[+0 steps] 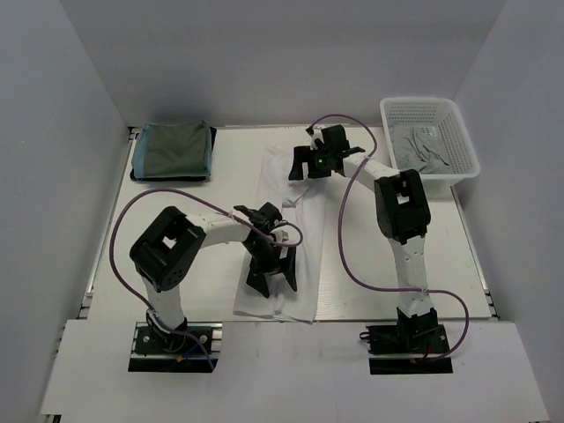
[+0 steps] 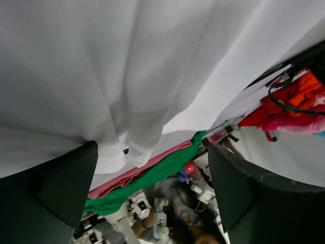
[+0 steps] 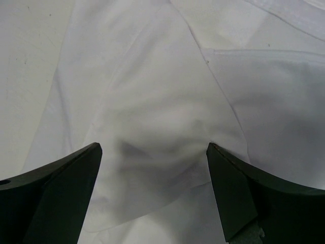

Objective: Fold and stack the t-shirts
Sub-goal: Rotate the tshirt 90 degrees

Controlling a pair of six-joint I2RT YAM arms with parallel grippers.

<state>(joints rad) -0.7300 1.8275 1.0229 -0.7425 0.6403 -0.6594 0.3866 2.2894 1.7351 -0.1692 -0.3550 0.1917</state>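
A plain white t-shirt (image 1: 275,181) lies as a long strip down the middle of the table. My left gripper (image 1: 273,280) hovers open over its near end, where the white cloth (image 2: 127,76) fills the upper part of the left wrist view, and nothing sits between the fingers (image 2: 66,188). My right gripper (image 1: 304,159) is open over the far end. There a wrinkled fold of the white shirt (image 3: 162,117) lies between the spread fingertips (image 3: 223,173), not pinched. A folded teal-green t-shirt (image 1: 172,152) rests at the back left. Pale grey t-shirts (image 1: 423,145) lie in the basket.
A white lattice basket (image 1: 454,119) stands at the back right corner. Purple cables loop from both arms over the table, one crossing the white shirt near its middle (image 1: 295,233). White walls close in the left, back and right sides.
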